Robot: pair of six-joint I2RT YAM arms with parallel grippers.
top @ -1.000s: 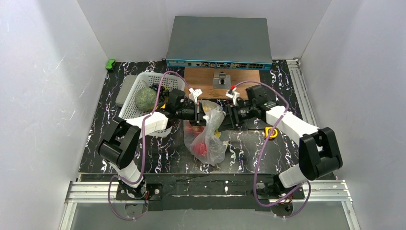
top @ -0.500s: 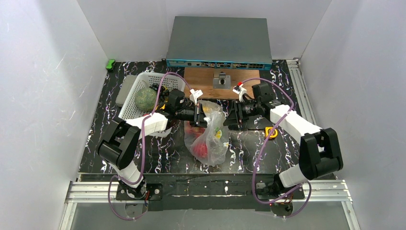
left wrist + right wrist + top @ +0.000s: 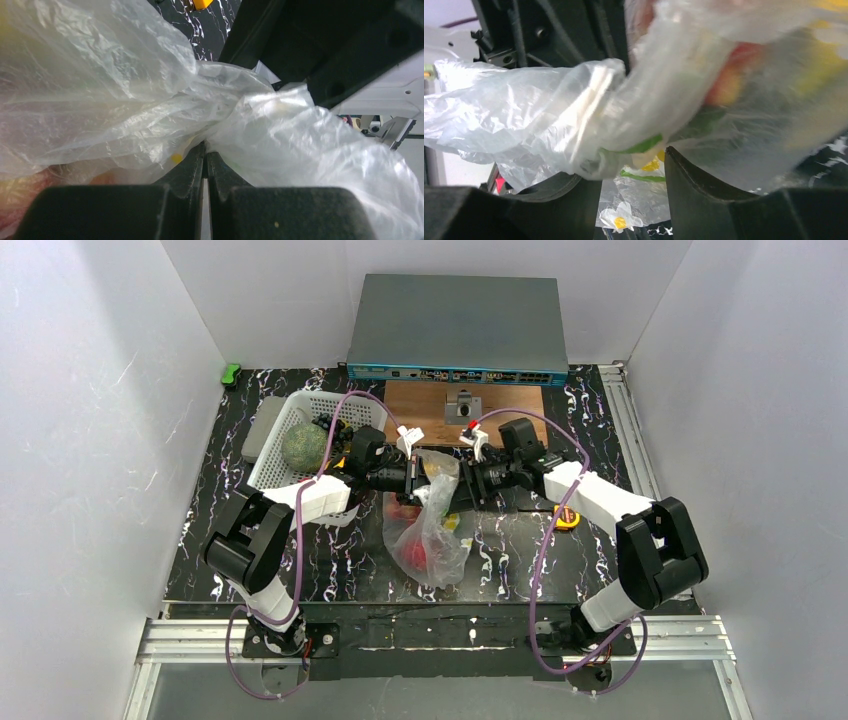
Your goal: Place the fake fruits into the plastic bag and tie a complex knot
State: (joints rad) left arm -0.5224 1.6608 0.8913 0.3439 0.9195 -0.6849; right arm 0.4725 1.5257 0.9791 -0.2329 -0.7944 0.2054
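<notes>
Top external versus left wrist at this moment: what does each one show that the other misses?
Only top external: the white basket holding a green round fruit, and the grey switch box at the back. Only left wrist: the left gripper close up, jaws shut on bunched film of the plastic bag. Both: the bag and the black marbled table.

the plastic bag (image 3: pixel 432 532) lies in the middle of the surface (image 3: pixel 340 560), with the fake fruits (image 3: pixel 420 552) in it. the left tool (image 3: pixel 425 478) meets its top from the left and the right tool (image 3: pixel 455 488) from the right. the basket (image 3: pixel 268 462) stands behind and to the left. the board (image 3: pixel 415 405) lies behind the bag, and the flat box (image 3: pixel 457 325) behind the board. the tape measure (image 3: pixel 566 518) lies to the right.
</notes>
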